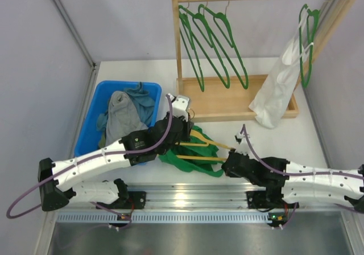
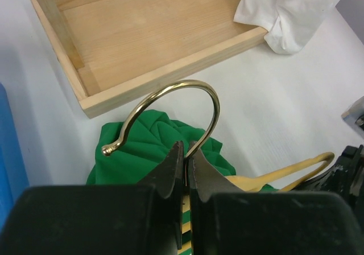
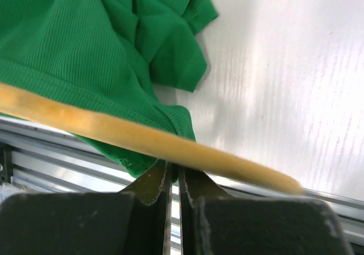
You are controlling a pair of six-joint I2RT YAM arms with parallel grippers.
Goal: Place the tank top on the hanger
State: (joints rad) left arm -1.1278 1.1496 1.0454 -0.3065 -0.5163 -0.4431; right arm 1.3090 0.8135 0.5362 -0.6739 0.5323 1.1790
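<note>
The bright green tank top lies crumpled on the white table between my two arms, near the front edge. The yellow hanger lies across it. My left gripper is shut on the base of the hanger's brass hook, with green fabric just beyond the jaws. In the top view this gripper sits at the cloth's left side. My right gripper is shut at the tank top's hem, right under a yellow hanger arm. From above it is at the cloth's right edge.
A blue bin holding grey and teal clothes stands at the left. Behind is a wooden rack with a tray base, dark green hangers and a white garment. The metal rail runs along the near edge.
</note>
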